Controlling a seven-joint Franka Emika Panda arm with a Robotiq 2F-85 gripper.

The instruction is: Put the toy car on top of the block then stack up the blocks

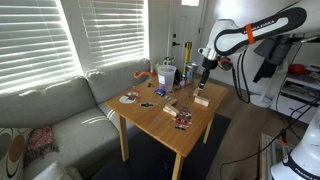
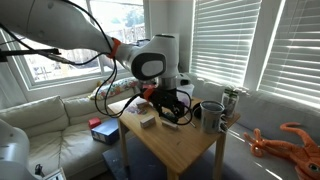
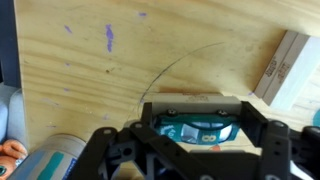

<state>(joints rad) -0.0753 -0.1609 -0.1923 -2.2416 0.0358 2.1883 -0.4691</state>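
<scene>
My gripper (image 3: 195, 128) is shut on a small teal toy car (image 3: 192, 126), which lies crosswise between the fingers over the wooden table (image 3: 90, 80). A pale tan block (image 3: 288, 66) lies on the table at the upper right of the wrist view, apart from the fingers. In an exterior view the gripper (image 1: 203, 76) hangs just above a tan block (image 1: 201, 99) near the table's far side, with another block (image 1: 172, 106) toward the middle. In an exterior view the gripper (image 2: 170, 102) is low over the table beside a block (image 2: 147, 119).
Cups (image 1: 165, 75) and a bottle stand at the table's back edge, also seen in an exterior view (image 2: 211, 115). A round white plate (image 1: 130, 98) and small toys (image 1: 182, 120) lie on the table. An orange plush (image 2: 290, 140) lies on the sofa.
</scene>
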